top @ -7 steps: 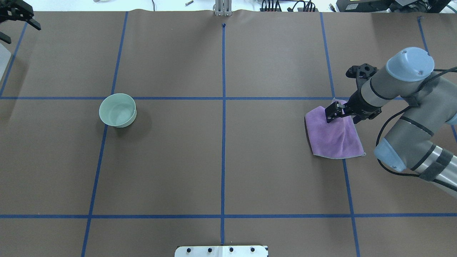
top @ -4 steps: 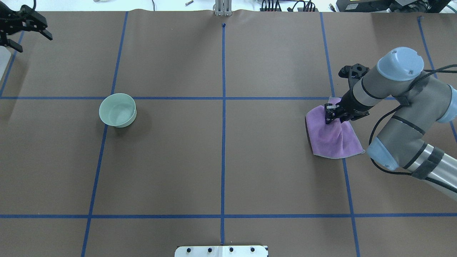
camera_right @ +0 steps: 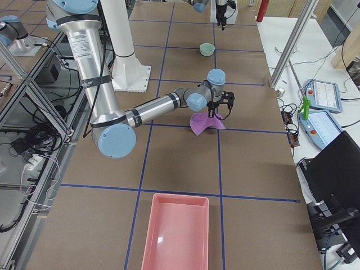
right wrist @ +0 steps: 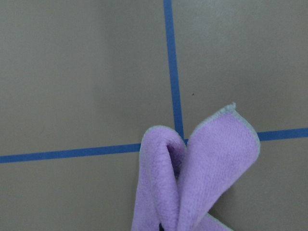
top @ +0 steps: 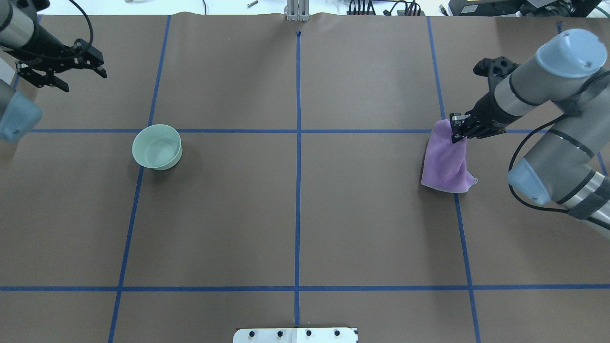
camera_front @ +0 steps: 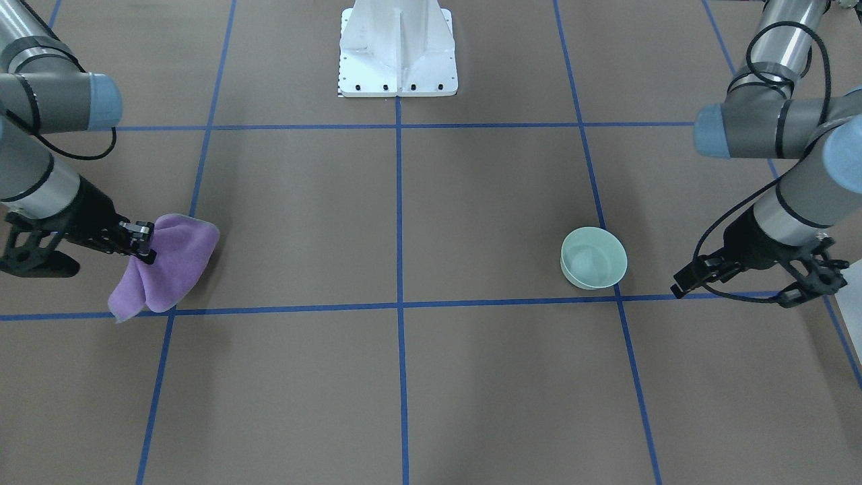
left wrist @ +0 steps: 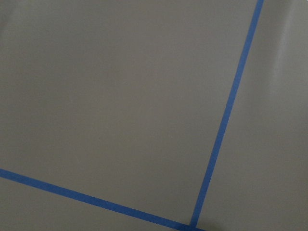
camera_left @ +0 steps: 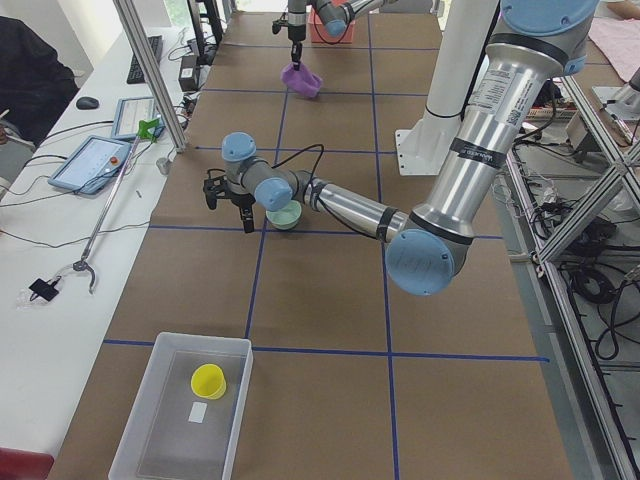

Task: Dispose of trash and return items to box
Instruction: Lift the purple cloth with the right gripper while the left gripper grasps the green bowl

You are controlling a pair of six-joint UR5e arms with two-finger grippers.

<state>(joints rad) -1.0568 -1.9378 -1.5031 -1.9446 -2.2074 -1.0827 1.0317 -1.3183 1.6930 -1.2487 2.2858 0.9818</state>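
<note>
My right gripper (top: 458, 128) is shut on the top of a purple cloth (top: 445, 162) and holds it lifted; the cloth hangs folded, its lower end near the table. It also shows in the front view (camera_front: 168, 269) and the right wrist view (right wrist: 192, 183). My left gripper (top: 82, 78) is open and empty, up and to the left of a pale green bowl (top: 157, 146). The box (camera_left: 130, 440) stands at the table's left end with a yellow cup (camera_left: 208, 380) inside; its corner shows in the front view (camera_front: 852, 283).
A pink tray (camera_right: 174, 236) stands at the table's right end. The white robot pedestal (camera_front: 397, 54) is at the near middle edge. Blue tape lines cross the brown table cover. The left wrist view shows only bare table.
My right gripper shut on the cloth and lifted it, drawing it up and away from the robot. My left arm moved into view rightward, toward the bowl.
</note>
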